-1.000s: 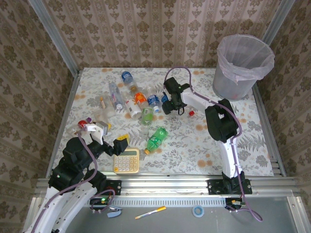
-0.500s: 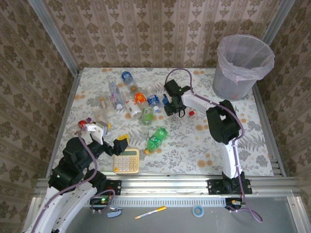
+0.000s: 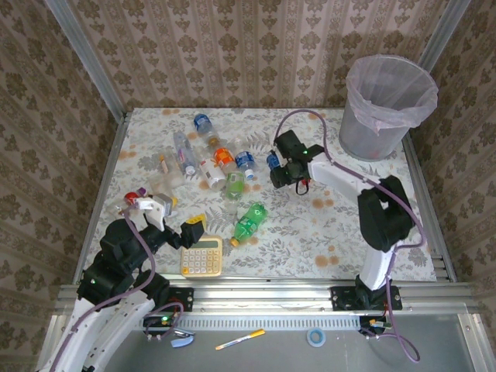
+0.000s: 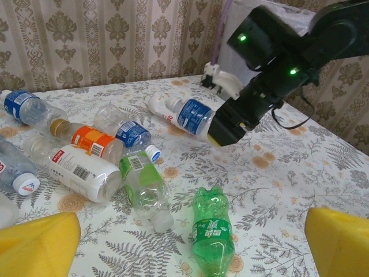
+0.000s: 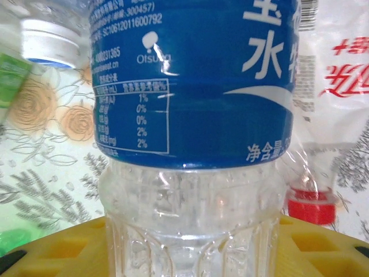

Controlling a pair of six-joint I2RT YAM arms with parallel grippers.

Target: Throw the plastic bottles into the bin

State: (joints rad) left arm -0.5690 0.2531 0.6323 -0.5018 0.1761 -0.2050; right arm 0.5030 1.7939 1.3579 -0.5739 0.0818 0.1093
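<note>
Meanwhile, the right gripper (image 3: 275, 165) had drawn a little away from the heap of plastic bottles (image 3: 209, 164) toward the bin (image 3: 366, 139), its elbow swung out to the right. Its fingers were clamped on a blue-labelled bottle (image 4: 193, 115), which sat over the middle of the worktop (image 3: 310, 232), well short of the bin. The left gripper (image 3: 177, 217) had stayed by the calculator (image 3: 201, 257) with fingers spread wide. From above, the right gripper hid most of the held bottle, the right wrist view cut off both its ends, but it hung clear of the worktop.
</note>
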